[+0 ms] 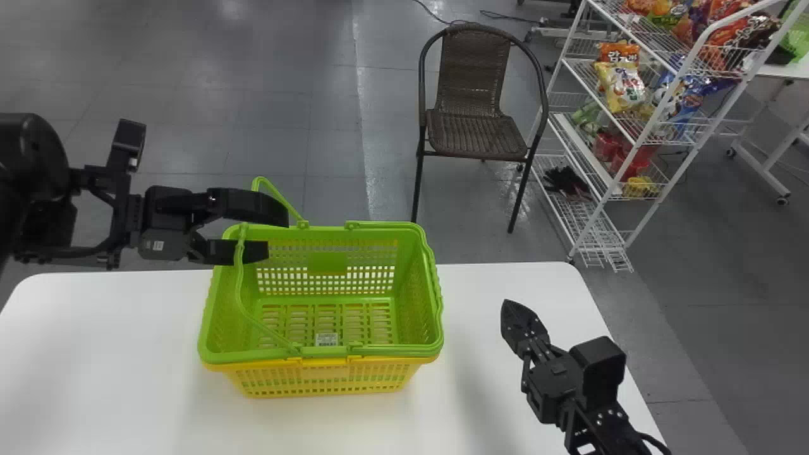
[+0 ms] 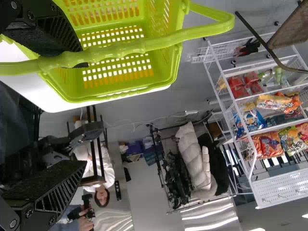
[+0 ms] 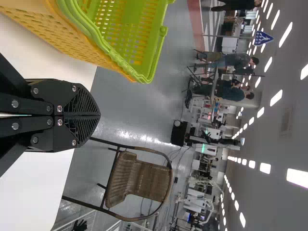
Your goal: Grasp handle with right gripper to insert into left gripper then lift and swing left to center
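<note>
A green basket (image 1: 354, 351) is nested in a yellow one (image 1: 325, 378) on the white table. Its left handle (image 1: 239, 278) stands raised and tilted left. My left gripper (image 1: 262, 230) is open at the basket's left side, the handle crossing by its lower finger. In the left wrist view the handle (image 2: 130, 47) runs past one finger of the left gripper (image 2: 72, 118), the other finger well apart. My right gripper (image 1: 507, 309) is shut over the table, right of the baskets. The right wrist view has the right gripper (image 3: 98, 115) with fingers together, apart from the green basket (image 3: 130, 38).
The white table (image 1: 114, 354) has its far edge just behind the baskets. Beyond it stand a brown wicker chair (image 1: 474, 126) and, at the far right, a white wire rack (image 1: 679, 82) with snack bags.
</note>
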